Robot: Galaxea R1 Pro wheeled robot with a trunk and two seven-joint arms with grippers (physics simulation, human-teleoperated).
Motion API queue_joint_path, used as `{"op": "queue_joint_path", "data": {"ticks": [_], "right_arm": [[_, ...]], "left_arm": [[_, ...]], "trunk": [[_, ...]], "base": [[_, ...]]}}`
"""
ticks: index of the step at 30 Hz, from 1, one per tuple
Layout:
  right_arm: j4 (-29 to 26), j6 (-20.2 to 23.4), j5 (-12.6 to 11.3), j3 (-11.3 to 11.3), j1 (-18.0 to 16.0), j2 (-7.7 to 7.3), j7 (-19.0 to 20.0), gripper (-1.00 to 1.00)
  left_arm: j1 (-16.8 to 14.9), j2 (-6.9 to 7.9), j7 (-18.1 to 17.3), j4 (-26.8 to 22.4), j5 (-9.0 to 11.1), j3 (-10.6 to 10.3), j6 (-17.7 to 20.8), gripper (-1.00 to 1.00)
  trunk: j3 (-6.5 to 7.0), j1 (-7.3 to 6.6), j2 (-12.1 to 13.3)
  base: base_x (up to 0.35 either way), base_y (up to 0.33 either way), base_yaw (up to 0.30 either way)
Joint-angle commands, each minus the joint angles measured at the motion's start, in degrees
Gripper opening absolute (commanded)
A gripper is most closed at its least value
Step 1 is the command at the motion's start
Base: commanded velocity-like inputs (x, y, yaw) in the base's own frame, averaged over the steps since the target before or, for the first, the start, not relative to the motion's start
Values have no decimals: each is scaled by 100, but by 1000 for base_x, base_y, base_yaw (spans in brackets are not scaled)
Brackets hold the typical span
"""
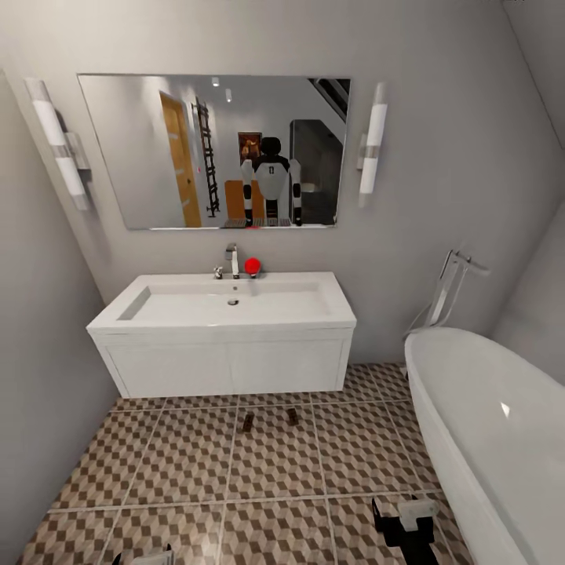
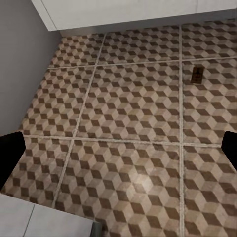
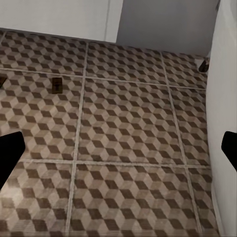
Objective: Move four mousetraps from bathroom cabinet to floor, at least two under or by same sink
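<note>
Both grippers, left [image 2: 118, 145] and right [image 3: 118, 148], hang apart and empty; two mousetraps [image 1: 248, 423] lie on the floor [image 1: 188, 471] just before the sink [image 1: 227, 314], so fetching more comes next.

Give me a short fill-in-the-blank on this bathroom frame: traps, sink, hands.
1. The number of mousetraps lying on the bathroom floor in the head view is ____.
2. They lie just in front of the white bathroom ____, near its right half.
3. Beside the chrome tap on the basin sits a small ball coloured ____.
4. The fingers of the left hand and right hand stand wide apart, so both hands are ____.

Missing words: two; sink; red; open
</note>
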Motion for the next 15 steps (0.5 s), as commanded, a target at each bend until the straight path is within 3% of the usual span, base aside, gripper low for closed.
{"op": "queue_joint_path", "data": {"ticks": [1,15], "right_arm": [[5,12,55,30,-5,-1,-60,100],[3,96,55,30,-5,1,-51,100]], "left_arm": [[-10,0,51,22,-41,-19,-22,100],[-10,-8,51,22,-38,-19,-17,100]], "trunk": [[11,-21,35],[262,-329,596]], "base": [[0,0,0],[0,0,0]]}}
